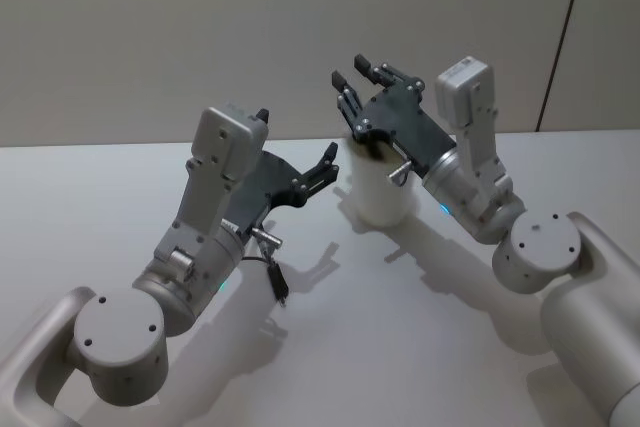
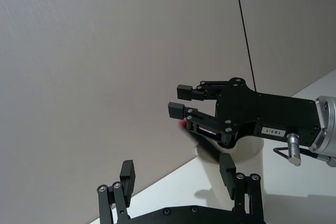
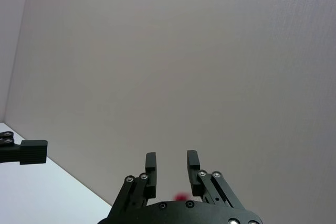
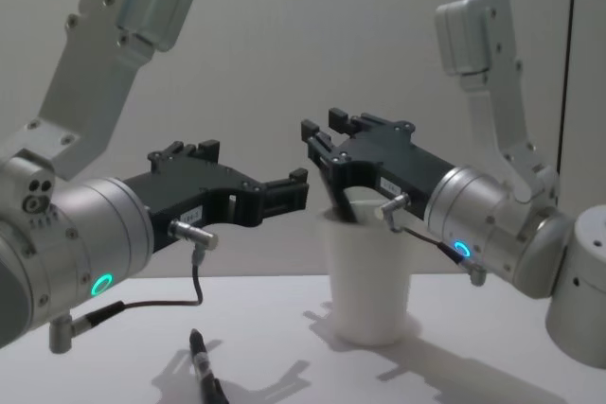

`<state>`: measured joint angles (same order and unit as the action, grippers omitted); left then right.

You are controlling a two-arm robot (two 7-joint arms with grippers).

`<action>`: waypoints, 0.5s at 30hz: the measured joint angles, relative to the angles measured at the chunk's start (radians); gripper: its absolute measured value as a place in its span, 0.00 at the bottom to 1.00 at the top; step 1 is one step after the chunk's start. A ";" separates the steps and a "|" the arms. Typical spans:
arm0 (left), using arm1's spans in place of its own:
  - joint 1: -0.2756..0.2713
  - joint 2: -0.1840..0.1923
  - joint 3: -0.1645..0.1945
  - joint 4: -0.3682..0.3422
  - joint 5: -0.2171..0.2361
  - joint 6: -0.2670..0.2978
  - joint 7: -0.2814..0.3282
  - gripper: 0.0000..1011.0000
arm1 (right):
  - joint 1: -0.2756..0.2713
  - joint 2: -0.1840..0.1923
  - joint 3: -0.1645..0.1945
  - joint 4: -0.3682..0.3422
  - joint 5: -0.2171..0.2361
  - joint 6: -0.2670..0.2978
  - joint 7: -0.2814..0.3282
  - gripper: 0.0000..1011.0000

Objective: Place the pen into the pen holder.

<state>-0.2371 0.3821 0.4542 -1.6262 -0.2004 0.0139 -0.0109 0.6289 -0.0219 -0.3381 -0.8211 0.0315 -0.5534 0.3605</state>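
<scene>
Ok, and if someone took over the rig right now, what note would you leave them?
The left gripper is open, empty, raised beside the pen holder.
The right gripper is open, empty, over the holder's rim.
The holder stands upright on the table, with what looks like a dark pen leaning inside.
A second pen lies on the table, left of the holder.
Left: probably lift the right gripper clear; the second pen, if wanted.

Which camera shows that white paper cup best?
The chest view: the pen holder stands side-on, down to its base. The head view has the right gripper covering its rim. The left wrist view catches part.
</scene>
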 joint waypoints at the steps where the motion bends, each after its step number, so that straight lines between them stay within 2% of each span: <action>1: 0.000 0.000 0.000 0.000 0.000 0.000 0.000 0.99 | 0.001 0.000 0.000 0.002 0.001 -0.001 0.000 0.35; 3: 0.000 0.000 0.000 0.000 0.000 0.000 0.000 0.99 | 0.002 -0.001 0.000 0.005 0.001 -0.003 0.000 0.43; 5: 0.000 0.000 0.000 0.000 0.000 0.000 0.000 0.99 | 0.002 -0.001 0.000 0.007 0.002 -0.004 0.001 0.47; 6: 0.000 0.000 0.000 0.000 0.000 0.000 0.000 0.99 | 0.002 -0.001 0.000 0.007 0.002 -0.005 0.001 0.53; 9: 0.000 0.000 0.000 0.000 0.000 0.000 0.000 0.99 | 0.003 -0.001 0.000 0.010 0.002 -0.007 0.001 0.59; 12: 0.000 0.000 0.000 0.000 0.000 0.000 0.000 0.99 | 0.003 -0.001 0.000 0.012 0.003 -0.008 0.001 0.71; 15: 0.000 0.000 0.000 0.000 0.000 0.000 0.000 0.99 | 0.003 -0.002 0.000 0.014 0.003 -0.009 0.002 0.78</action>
<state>-0.2371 0.3821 0.4542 -1.6262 -0.2004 0.0139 -0.0109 0.6321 -0.0236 -0.3384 -0.8073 0.0345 -0.5625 0.3622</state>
